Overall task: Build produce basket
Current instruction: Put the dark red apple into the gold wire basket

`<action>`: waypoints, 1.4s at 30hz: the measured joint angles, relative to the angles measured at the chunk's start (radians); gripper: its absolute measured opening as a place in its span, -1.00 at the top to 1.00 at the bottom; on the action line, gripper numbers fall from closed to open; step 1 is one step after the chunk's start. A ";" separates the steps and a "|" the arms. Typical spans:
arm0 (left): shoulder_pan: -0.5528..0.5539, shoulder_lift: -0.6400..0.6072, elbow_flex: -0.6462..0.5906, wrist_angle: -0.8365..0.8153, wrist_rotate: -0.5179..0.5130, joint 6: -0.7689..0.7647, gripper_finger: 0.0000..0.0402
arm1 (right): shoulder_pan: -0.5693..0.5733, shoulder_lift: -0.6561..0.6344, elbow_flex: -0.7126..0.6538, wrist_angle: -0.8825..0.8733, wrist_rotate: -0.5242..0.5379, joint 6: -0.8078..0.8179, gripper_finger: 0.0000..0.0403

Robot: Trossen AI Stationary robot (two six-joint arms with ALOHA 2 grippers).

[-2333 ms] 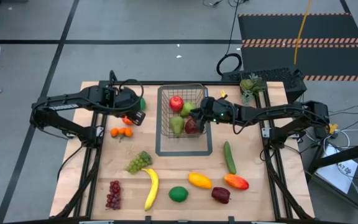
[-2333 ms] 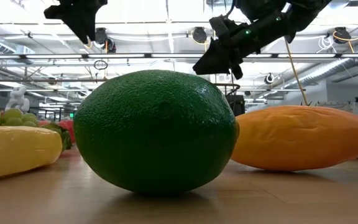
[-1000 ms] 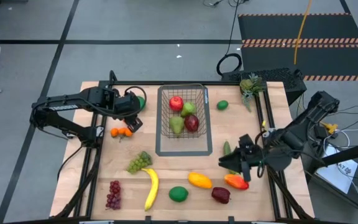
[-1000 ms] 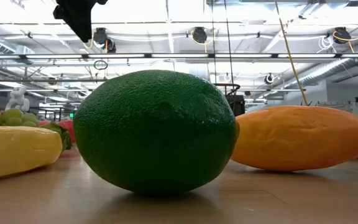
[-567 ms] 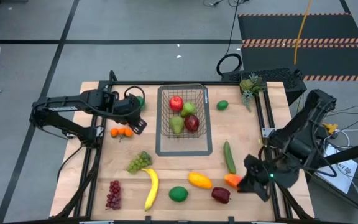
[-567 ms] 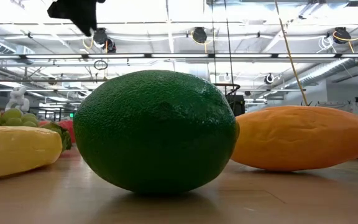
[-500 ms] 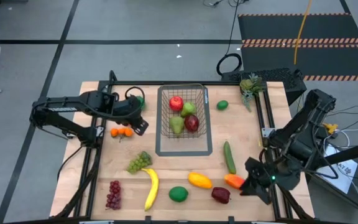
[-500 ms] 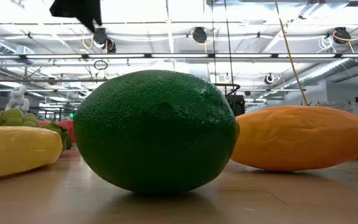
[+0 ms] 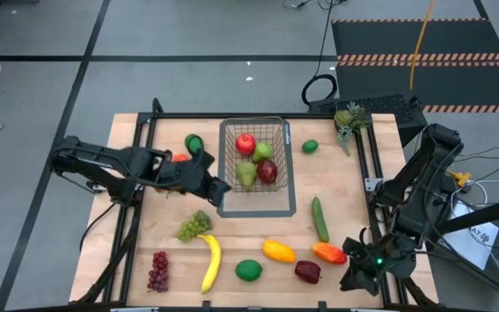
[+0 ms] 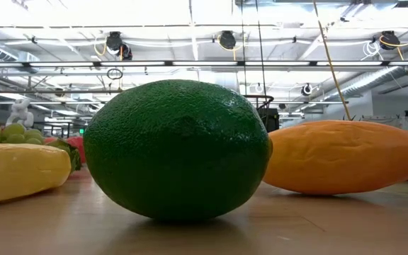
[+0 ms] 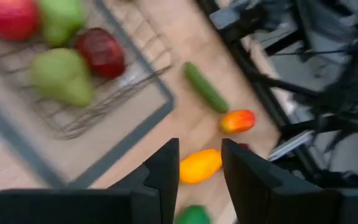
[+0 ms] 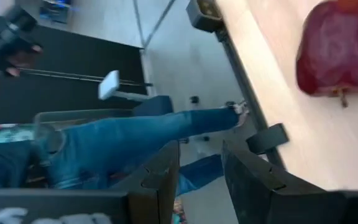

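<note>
The wire basket (image 9: 255,127) stands on a flat grey outline at the table's far middle. It holds a red apple (image 9: 246,143), two green pears (image 9: 247,174) and a dark red apple (image 9: 268,172). My left gripper (image 9: 223,188) hovers open and empty at the basket's near left corner. My right gripper (image 9: 351,279), open and empty, is at the table's near right corner, close to another dark red apple (image 9: 307,271). Loose on the table lie a banana (image 9: 210,263), green grapes (image 9: 193,226), red grapes (image 9: 158,270), a lime (image 9: 249,270), a yellow mango (image 9: 278,251), a red-orange mango (image 9: 329,253) and a cucumber (image 9: 320,219).
More limes lie to the left (image 9: 194,143) and right (image 9: 310,146) of the basket, and a small pineapple (image 9: 347,119) at the far right corner. The left arm covers the oranges. A person in jeans (image 12: 135,143) stands beyond the table's near right edge.
My right gripper has swung from the basket's right side toward the table's near right corner, past the red-orange mango. My left gripper has moved from the oranges toward the right and near side, to the basket's near left corner. No fruit has moved.
</note>
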 joint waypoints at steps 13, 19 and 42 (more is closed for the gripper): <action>-0.134 0.161 -0.001 0.313 0.004 -0.002 0.40 | 0.019 0.000 -0.047 0.009 0.067 -0.060 0.40; -0.177 0.218 -0.004 0.334 0.004 -0.030 0.40 | 0.016 0.003 -0.049 0.019 0.139 -0.037 0.36; -0.193 0.248 -0.003 0.428 -0.015 0.041 0.40 | 0.072 0.188 -0.061 0.037 0.139 -0.058 -0.12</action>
